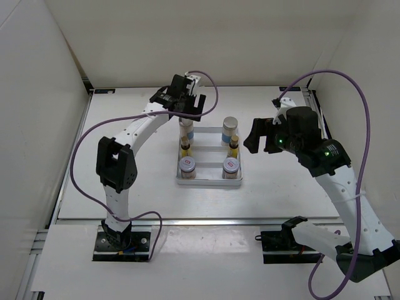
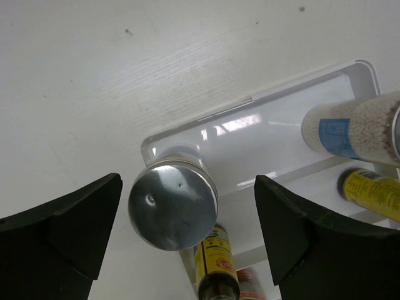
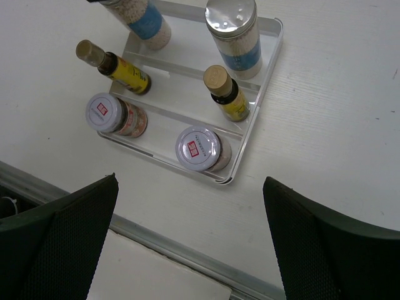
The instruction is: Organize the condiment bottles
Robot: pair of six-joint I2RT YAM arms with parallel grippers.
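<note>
While both stand released, left gripper (image 2: 187, 187) straddles the eleven-o'clock white bottle (image 2: 173, 206); right gripper (image 3: 190, 181) hovers at the tray's (image 1: 209, 182) three o'clock.

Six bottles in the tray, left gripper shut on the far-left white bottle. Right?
Not quite. The left gripper is open, not shut on it: the left wrist view shows a gap between each finger and the white bottle. The rest is right.
</note>
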